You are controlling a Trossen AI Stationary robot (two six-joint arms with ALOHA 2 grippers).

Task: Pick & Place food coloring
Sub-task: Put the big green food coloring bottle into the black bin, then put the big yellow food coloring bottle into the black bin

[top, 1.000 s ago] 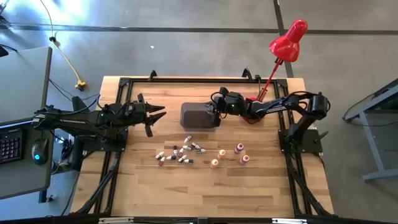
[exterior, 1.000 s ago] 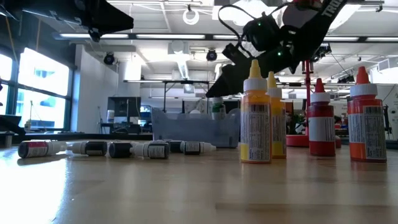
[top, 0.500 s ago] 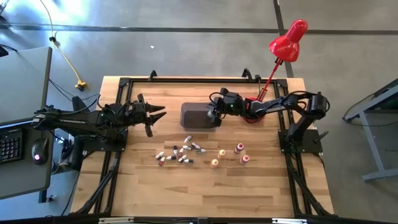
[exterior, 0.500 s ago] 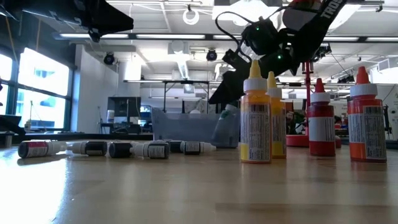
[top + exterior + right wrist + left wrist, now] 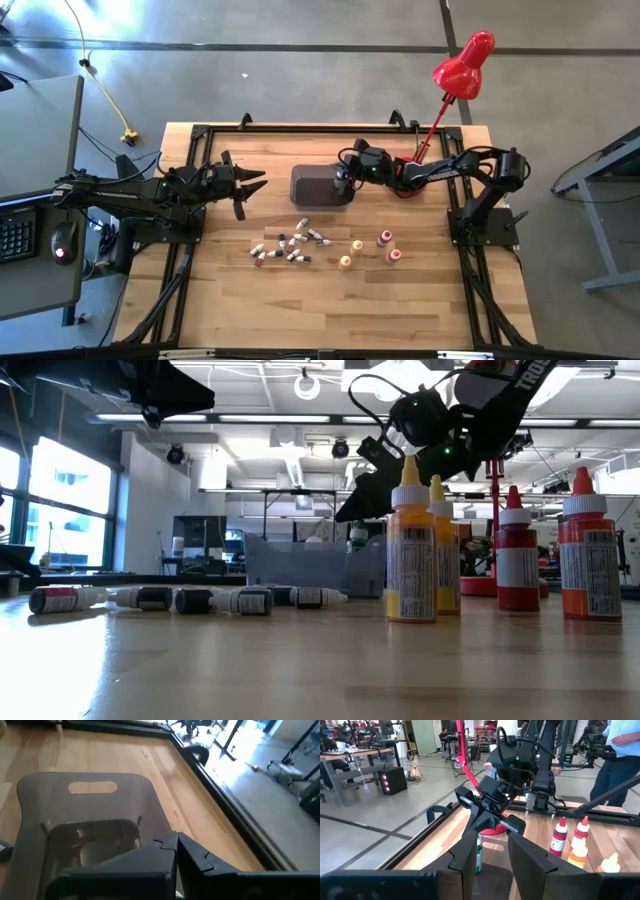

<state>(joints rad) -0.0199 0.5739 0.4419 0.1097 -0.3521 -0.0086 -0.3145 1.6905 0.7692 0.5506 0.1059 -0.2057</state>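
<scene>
Right gripper [image 5: 345, 184]: over the dark grey bin's [image 5: 312, 186] right rim, pinching a green-capped bottle [image 5: 478, 854]; at about the same height as half a second ago
Left gripper [image 5: 255, 184]: fingers spread, holding nothing, waiting left of the bin
Food coloring [image 5: 300, 241]: vials lying mid-table, four bottles upright to their right
Room: bare wood toward the front edge

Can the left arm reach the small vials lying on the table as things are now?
Probably yes. The left tool hovers open beside the bin, and the vials lie on bare wood nearby with nothing between; the right tool is over the bin.
</scene>
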